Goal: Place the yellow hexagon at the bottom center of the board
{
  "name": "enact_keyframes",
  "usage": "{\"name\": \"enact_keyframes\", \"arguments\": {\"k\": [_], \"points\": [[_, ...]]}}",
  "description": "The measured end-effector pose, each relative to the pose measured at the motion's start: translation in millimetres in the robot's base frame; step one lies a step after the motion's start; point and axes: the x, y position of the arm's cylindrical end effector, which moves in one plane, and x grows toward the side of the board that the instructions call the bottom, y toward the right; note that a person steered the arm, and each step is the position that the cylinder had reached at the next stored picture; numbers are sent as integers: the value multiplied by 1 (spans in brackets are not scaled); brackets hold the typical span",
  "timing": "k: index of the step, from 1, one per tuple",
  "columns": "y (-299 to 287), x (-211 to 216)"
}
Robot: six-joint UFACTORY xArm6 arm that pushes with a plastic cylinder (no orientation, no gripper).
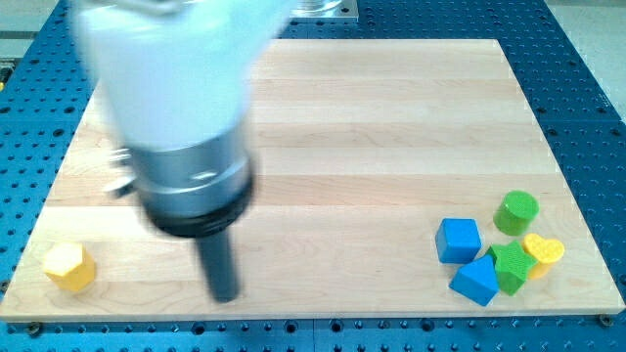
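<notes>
The yellow hexagon (pixel 68 266) lies near the bottom left corner of the wooden board (pixel 372 127). My arm, white and grey and blurred, comes down from the view's top left. My tip (pixel 226 294) rests on the board near the bottom edge, to the right of the yellow hexagon and well apart from it.
A cluster of blocks sits at the bottom right: a blue cube (pixel 458 240), a blue block (pixel 476 280), a green cylinder (pixel 516 211), a green block (pixel 511 267) and a yellow heart-like block (pixel 543 252). The board lies on a blue perforated table (pixel 587 88).
</notes>
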Motion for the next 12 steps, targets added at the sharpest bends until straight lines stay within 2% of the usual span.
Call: {"name": "enact_keyframes", "arguments": {"k": [2, 3, 5, 6, 7, 9, 10, 11, 12], "points": [[-142, 5], [-186, -4], [-56, -30], [-107, -68], [-112, -83], [41, -71], [-8, -78], [-63, -64], [3, -37]]}}
